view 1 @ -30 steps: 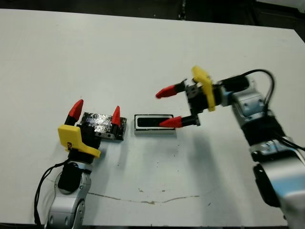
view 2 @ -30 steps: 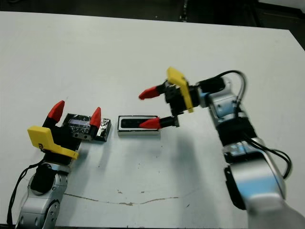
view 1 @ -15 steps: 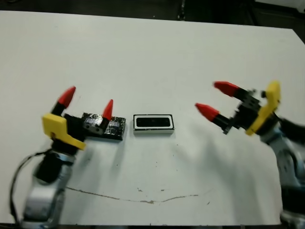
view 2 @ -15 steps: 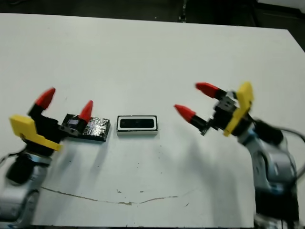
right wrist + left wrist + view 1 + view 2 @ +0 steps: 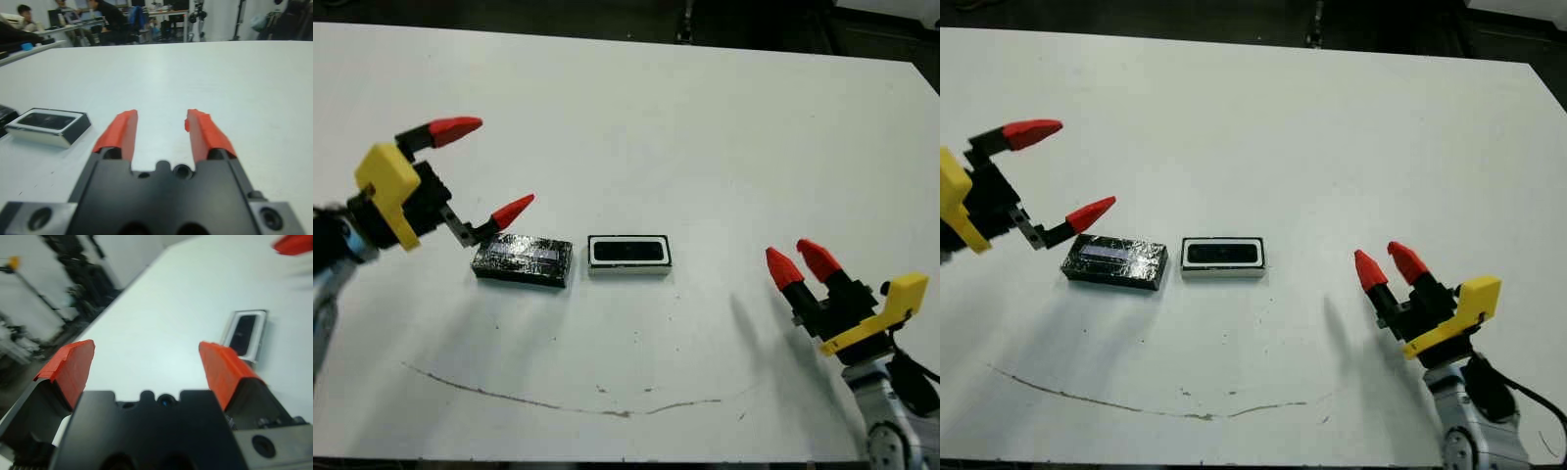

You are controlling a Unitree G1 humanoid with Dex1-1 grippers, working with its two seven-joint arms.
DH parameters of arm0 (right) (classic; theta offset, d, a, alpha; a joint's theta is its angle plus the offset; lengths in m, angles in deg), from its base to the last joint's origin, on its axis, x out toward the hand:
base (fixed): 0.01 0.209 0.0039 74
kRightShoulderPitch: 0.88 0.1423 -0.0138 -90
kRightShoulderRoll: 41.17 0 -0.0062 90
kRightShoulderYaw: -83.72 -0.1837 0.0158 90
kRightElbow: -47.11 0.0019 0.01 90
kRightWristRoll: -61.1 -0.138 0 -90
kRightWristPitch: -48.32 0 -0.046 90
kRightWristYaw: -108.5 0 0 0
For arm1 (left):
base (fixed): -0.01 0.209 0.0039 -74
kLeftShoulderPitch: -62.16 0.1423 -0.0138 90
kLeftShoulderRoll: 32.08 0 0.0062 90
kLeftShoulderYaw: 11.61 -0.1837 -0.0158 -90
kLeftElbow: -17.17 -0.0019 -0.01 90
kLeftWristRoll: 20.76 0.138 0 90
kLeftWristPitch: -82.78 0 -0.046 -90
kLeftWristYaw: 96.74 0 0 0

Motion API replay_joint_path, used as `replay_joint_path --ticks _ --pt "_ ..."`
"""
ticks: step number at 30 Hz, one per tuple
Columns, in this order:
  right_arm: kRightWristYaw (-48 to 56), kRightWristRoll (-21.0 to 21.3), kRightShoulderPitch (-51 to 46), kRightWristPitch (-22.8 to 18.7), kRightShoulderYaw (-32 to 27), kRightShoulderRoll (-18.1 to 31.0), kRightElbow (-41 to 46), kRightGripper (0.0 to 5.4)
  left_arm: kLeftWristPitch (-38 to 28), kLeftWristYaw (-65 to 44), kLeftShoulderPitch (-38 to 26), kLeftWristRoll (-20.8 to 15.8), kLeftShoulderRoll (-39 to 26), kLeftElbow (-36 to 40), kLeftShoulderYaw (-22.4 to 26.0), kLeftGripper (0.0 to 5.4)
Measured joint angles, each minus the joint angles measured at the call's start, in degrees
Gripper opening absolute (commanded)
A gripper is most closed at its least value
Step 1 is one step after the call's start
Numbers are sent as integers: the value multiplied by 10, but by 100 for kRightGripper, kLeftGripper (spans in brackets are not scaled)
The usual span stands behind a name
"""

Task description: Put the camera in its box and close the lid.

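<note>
The white-rimmed box (image 5: 629, 271) sits mid-table with the slim black camera (image 5: 628, 252) lying inside it. Just to its left, flat on the table, lies the shiny black lid (image 5: 523, 259), close to the box. My left gripper (image 5: 497, 164) hovers open and empty at the lid's far left corner, its lower fingertip just beyond the lid's edge. My right gripper (image 5: 790, 252) is open by a narrow gap and empty near the front right, well away from the box. The right wrist view shows the box (image 5: 29, 134) off to one side, outside its fingers.
A thin brown line (image 5: 558, 401) runs across the white table near its front edge. The table's dark far edge (image 5: 626, 29) lies beyond. People at desks (image 5: 63, 14) show beyond the table in the right wrist view.
My left gripper rose off the lid and swung out left, leaving the lid uncovered. My right arm drew back from the box to the front right and its fingers narrowed.
</note>
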Motion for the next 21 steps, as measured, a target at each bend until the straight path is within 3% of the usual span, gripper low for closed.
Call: replay_joint_path --ticks 6,13,21 --pt "-35 6 -1 1 16 -7 1 109 11 -158 -99 -8 -17 -113 -58 540" --pt "-52 4 -1 4 31 -14 1 1 -35 -281 -147 -7 1 -219 -88 540" --pt "-62 7 -1 6 35 -18 0 1 -64 -347 -157 -13 28 -259 -105 540"
